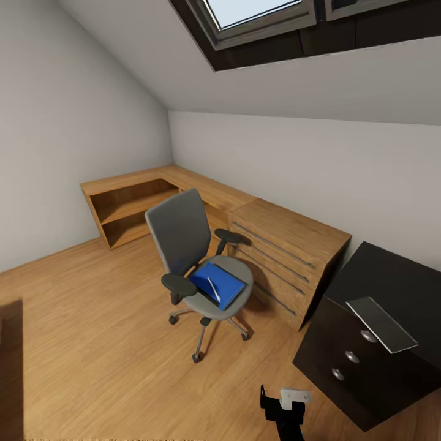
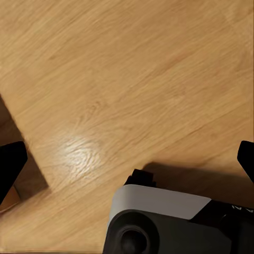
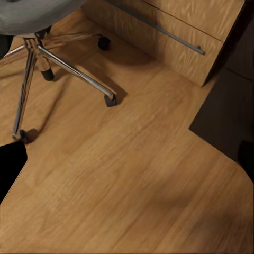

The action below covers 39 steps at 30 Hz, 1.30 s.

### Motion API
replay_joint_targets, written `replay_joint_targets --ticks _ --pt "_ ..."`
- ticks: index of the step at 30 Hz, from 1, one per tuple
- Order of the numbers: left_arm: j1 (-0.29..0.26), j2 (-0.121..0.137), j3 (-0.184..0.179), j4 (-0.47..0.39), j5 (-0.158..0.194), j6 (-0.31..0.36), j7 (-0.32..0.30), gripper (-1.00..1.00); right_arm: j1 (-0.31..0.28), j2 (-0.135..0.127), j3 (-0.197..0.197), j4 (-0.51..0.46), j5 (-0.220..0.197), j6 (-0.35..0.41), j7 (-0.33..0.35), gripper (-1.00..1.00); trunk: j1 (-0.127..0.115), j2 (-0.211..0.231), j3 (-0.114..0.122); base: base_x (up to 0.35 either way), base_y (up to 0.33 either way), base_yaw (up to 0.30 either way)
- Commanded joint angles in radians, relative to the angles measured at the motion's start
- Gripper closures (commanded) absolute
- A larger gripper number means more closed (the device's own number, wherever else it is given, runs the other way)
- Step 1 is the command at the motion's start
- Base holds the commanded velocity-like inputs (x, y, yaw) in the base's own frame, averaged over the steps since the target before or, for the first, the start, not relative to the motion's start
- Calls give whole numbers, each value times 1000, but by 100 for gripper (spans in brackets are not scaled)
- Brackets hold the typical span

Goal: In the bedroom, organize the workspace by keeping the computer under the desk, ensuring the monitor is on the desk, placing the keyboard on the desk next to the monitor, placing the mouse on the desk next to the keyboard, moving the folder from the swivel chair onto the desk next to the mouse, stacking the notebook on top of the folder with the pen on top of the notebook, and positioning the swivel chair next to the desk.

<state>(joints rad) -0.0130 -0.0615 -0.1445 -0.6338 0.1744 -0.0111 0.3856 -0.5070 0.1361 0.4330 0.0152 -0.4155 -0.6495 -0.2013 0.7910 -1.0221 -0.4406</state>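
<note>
1. The swivel chair [image 1: 199, 263] stands on the wood floor [image 1: 92, 318] in front of the light wooden chest [image 1: 288, 257], with the bright blue folder [image 1: 217, 283] lying flat on its grey seat and a slim white pen [image 1: 213, 288] resting across the folder's cover
2. The glossy black counter [image 1: 392, 288] sits to the right, close to the robot, and a thin grey notebook [image 1: 381, 323] lies on its top near the front edge, above the silver knobs
3. Monitor, keyboard and mouse cannot be placed from these pictures
4. A part of the robot's arm [image 1: 285, 407] shows low in the head view; whether that hand is open or closed I cannot tell
5. In the left wrist view the dark fingertips [image 2: 11, 164] stand far apart at either edge, so the left hand looks open and empty above bare floor
6. In the right wrist view a dark fingertip [image 3: 10, 166] sits at one edge and another dark tip at the opposite edge, so the right hand also reads as open, holding nothing, with the chair's chrome base [image 3: 63, 66] and castors ahead of it
7. The step in hand looks like the approach to the chair for the folder
8. Drive in square to the seat's open front, clear of the castors and armrests
9. The loose pen will likely roll off if the folder tilts, so lift the pen away first or keep the folder level
</note>
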Motion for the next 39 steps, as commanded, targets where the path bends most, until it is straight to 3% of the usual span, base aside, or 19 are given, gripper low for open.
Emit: replay_joint_targets --ticks 1,14,20,39 --pt "-1 1 -6 0 11 -1 8 -100 -1 0 9 2 -3 -3 -6 -100 0 -1 -1 0 0 289" --pt "-1 2 -5 -1 12 -7 9 -100 -1 2 10 4 -2 0 -6 -100 0 -1 -7 0 0 289" --pt "-1 2 22 -1 13 -34 9 -100 1 3 10 8 -2 1 -6 -100 0 -1 -9 0 0 289" --pt "-1 2 24 -1 11 -36 7 -100 1 -7 6 7 -3 5 2 -100 0 -1 -18 44 0 266"
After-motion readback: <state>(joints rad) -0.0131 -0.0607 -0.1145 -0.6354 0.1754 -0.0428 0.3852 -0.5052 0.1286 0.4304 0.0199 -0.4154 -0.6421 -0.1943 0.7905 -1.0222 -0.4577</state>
